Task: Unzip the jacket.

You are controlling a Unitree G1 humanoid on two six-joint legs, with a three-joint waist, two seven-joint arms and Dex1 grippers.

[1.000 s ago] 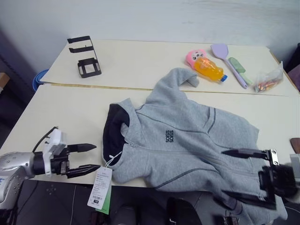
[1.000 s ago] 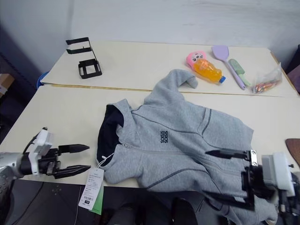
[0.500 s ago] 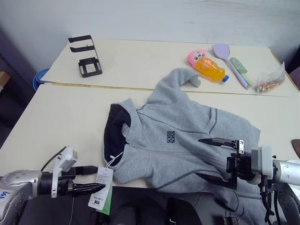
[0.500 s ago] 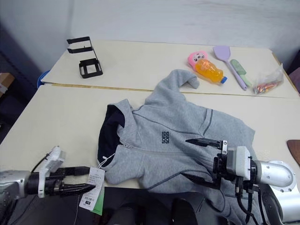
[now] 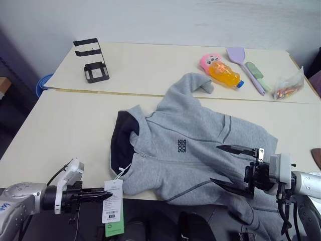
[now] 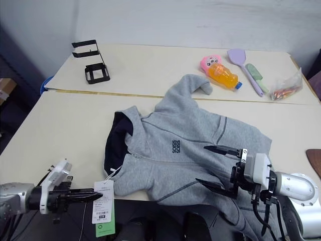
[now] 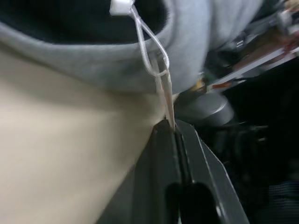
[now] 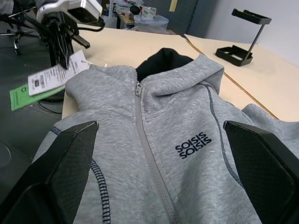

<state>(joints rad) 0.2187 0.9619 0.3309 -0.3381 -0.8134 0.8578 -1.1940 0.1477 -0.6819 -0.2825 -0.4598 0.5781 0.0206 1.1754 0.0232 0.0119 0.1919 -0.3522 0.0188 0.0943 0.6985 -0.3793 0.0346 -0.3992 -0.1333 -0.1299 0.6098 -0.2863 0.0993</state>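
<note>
Within the last second the left tool [image 5: 103, 194] has been brought together, and it is now clamped on the hang tag [image 5: 113, 206] at the counter [image 5: 65, 120] edge, not on the zipper [image 8: 148, 154]. Nothing is unzipped yet. The jacket [image 5: 200, 145] lies flat mid-counter, zipped; the tag hangs at its 7 o'clock. The right tool [image 5: 233, 165] is held wide apart over the jacket's front, gripping nothing.

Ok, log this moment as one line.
jacket: zipped, flat on table | left gripper: shut on hang tag | right gripper: open above jacket front
</note>
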